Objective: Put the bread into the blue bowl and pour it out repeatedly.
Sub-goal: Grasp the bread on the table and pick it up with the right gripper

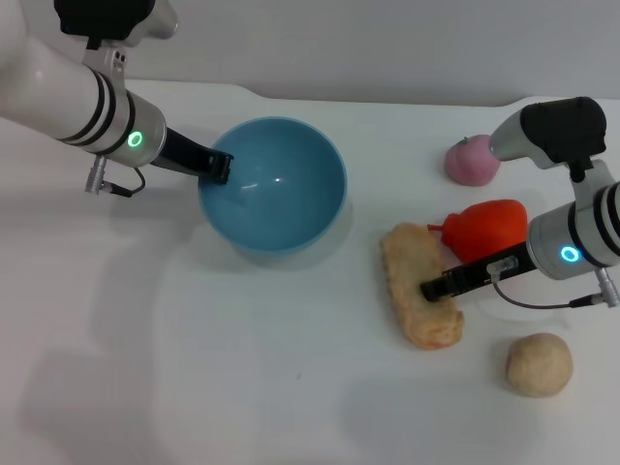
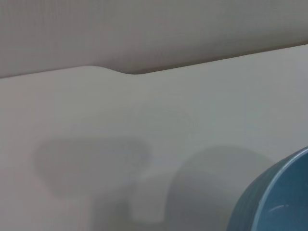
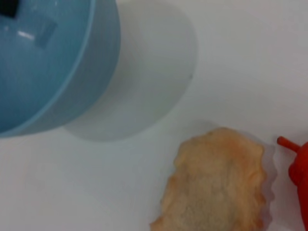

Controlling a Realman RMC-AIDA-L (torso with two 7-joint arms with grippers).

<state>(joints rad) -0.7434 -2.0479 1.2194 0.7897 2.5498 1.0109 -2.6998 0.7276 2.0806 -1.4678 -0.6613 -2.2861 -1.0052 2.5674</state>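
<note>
The blue bowl (image 1: 276,189) stands on the white table, left of centre. My left gripper (image 1: 218,167) is at its left rim, shut on the rim, and a dark fingertip (image 3: 7,7) shows inside the bowl. The bowl holds nothing and also shows in the left wrist view (image 2: 279,197) and the right wrist view (image 3: 48,62). The bread (image 1: 412,266) lies flat on the table to the right of the bowl. My right gripper (image 1: 436,288) is down over the bread's near half, touching or just above it. The bread also shows in the right wrist view (image 3: 216,183).
A red toy (image 1: 484,228) lies just right of the bread, under my right arm; its tip shows in the right wrist view (image 3: 301,168). A pink round thing (image 1: 472,160) sits farther back. A beige dough-like ball (image 1: 539,364) sits at the front right.
</note>
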